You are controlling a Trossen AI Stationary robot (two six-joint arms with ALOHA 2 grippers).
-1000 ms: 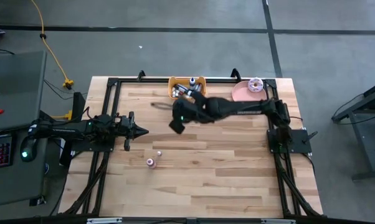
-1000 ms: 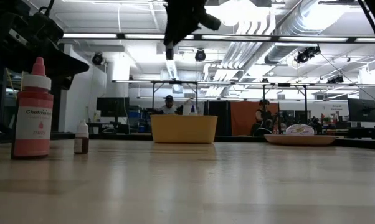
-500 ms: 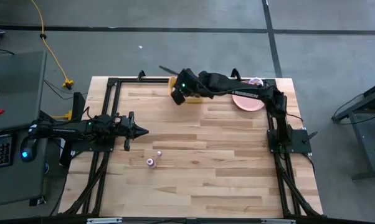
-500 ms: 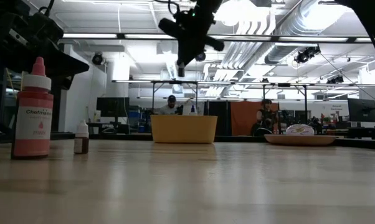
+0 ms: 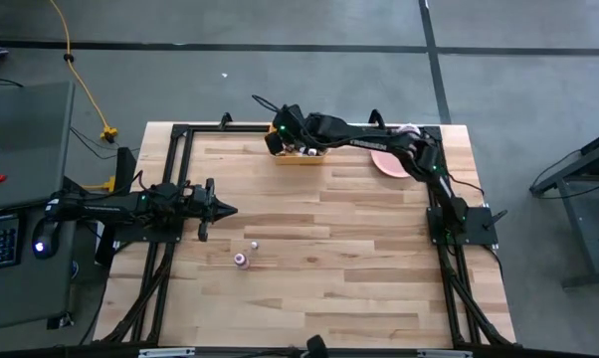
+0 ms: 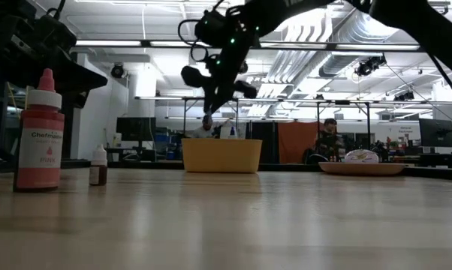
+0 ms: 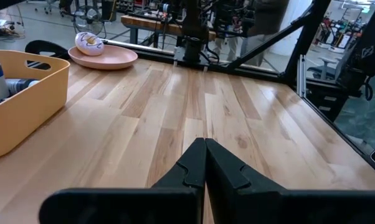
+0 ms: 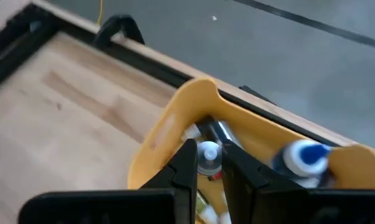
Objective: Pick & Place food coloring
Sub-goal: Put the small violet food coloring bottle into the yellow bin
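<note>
While the right tool [image 8: 210, 163] hangs over the yellow bin [image 5: 298, 152] at the upper middle of the high view, it pinches a small white-capped food-coloring bottle [image 8: 208, 155] between nearly closed fingers.

The bottle is held cap-up above the bin's open mouth, seemingly so it can drop among the bottles already inside, one blue-capped [image 8: 304, 157]. Two bottles, a pink one [image 5: 241, 261] and a tiny one [image 5: 254, 245], remain on the bench [image 5: 359, 259] at lower left centre. The left tool [image 7: 204, 163] waits fully closed, low over the bench at mid-left, out of the way.
</note>
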